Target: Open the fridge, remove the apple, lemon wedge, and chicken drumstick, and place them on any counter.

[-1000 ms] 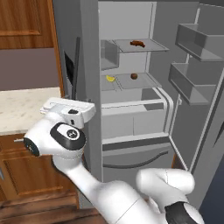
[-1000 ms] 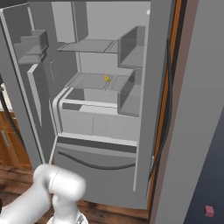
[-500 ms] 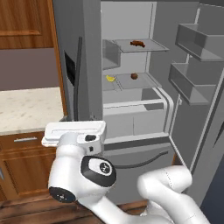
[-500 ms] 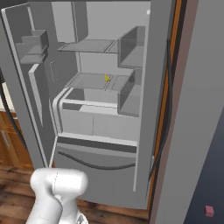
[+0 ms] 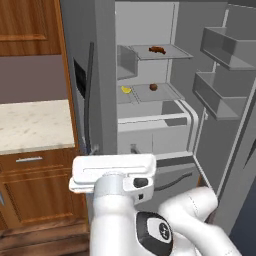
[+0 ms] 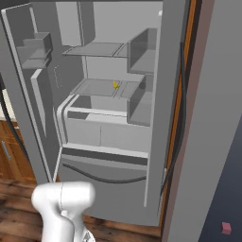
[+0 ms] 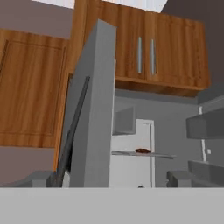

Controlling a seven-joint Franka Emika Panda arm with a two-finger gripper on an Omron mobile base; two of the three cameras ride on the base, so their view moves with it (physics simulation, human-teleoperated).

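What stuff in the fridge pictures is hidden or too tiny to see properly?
- Lemon wedge: a tiny yellow speck in the right base view, its shape unclear.
- Chicken drumstick: a small dark smudge in the hand view, too small to show its shape.
- Fridge: in the left base view the robot's white arm hides part of its lower drawer.

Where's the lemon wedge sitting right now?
The lemon wedge lies on the fridge's middle shelf, at its left end in the left base view, left of the apple and one shelf below the chicken drumstick.
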